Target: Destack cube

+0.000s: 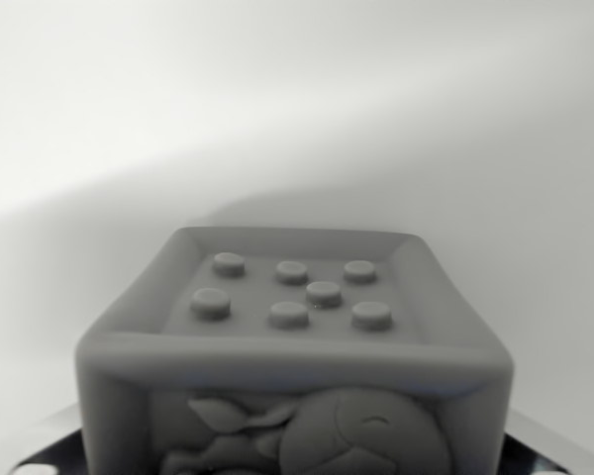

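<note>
We counted one cube (295,356) in the lower middle of the frame. On its top face we counted seven round studs (324,291). On its front face we saw a raised round face and leafy shapes.

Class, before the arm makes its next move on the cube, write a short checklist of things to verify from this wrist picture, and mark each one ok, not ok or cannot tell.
1. Cube in view and centred: ok; it fills the lower middle of the wrist view.
2. Top face visible and clear: ok; seven raised studs in a recessed panel, nothing lying on it.
3. Cube sitting level: ok; its top rim looks level.
4. Claw open or shut: cannot tell; only dark, shiny edges show at the bottom corners.
5. Claw touching the cube: cannot tell.
6. Another cube underneath: cannot tell; the base is cut off by the frame.
</note>
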Available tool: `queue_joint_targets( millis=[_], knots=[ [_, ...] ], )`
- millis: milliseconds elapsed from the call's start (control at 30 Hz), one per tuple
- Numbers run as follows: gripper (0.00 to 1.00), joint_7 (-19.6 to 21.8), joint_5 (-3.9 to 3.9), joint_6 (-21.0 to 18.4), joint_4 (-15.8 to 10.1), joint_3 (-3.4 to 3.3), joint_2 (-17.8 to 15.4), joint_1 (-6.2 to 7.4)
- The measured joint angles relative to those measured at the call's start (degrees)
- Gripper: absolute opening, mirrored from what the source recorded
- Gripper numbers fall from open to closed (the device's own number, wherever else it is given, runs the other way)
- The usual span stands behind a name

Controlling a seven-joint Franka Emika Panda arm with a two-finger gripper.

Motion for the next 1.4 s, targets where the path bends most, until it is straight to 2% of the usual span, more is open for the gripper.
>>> queue_joint_targets(
  millis=[967, 1200, 1400],
  knots=[
    [1.0, 0.01, 0.0, -0.11, -0.05, -0.05, -0.19, 0.04],
    [1.0, 0.16, -0.12, -1.36, -0.54, -0.76, -2.07, 0.7],
    [1.0, 0.55, -0.61, -3.33, -1.14, -1.88, -4.65, 1.69]
  ],
)
